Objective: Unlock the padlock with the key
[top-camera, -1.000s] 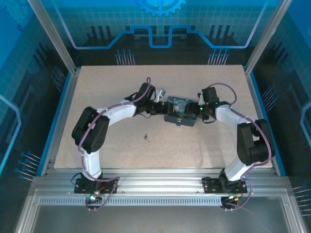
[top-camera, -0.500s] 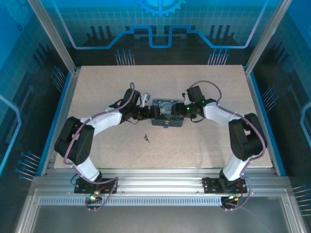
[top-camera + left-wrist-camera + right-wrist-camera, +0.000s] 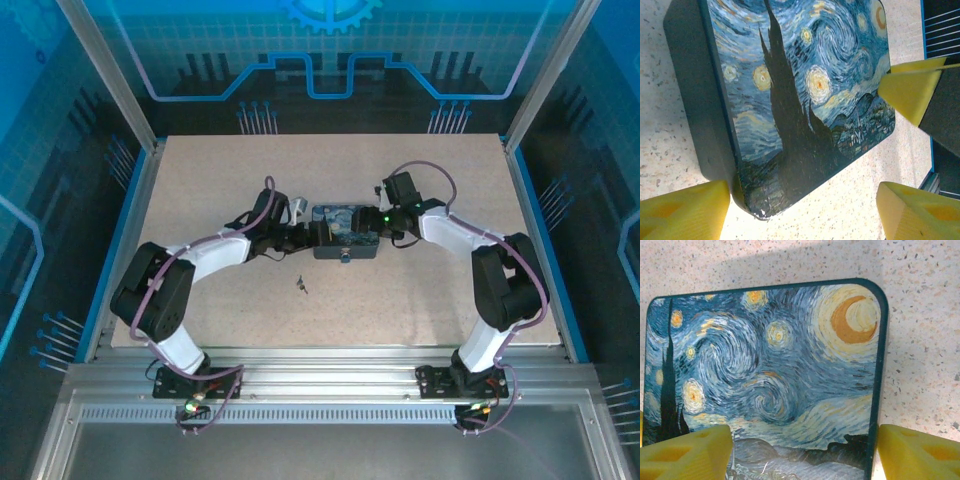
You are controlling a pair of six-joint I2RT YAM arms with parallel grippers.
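Note:
The blue-and-yellow swirl-painted tin box lies mid-table. The padlock is a tiny silvery piece at the box's near edge. The key is a dark speck on the table, left of and nearer than the box. My left gripper is at the box's left end, open; its left finger touches the box's dark side and the other finger hangs apart above the table. My right gripper is open at the box's right end, one finger over the lid, the other just outside its edge.
The speckled table is walled by aluminium posts and blue panels at the left, right and back. A yellow finger of the right gripper shows past the box's far end in the left wrist view.
The box, with a gripper at each end, has slid left across the table over the last second. The right jaws have widened a little. The key has not moved.

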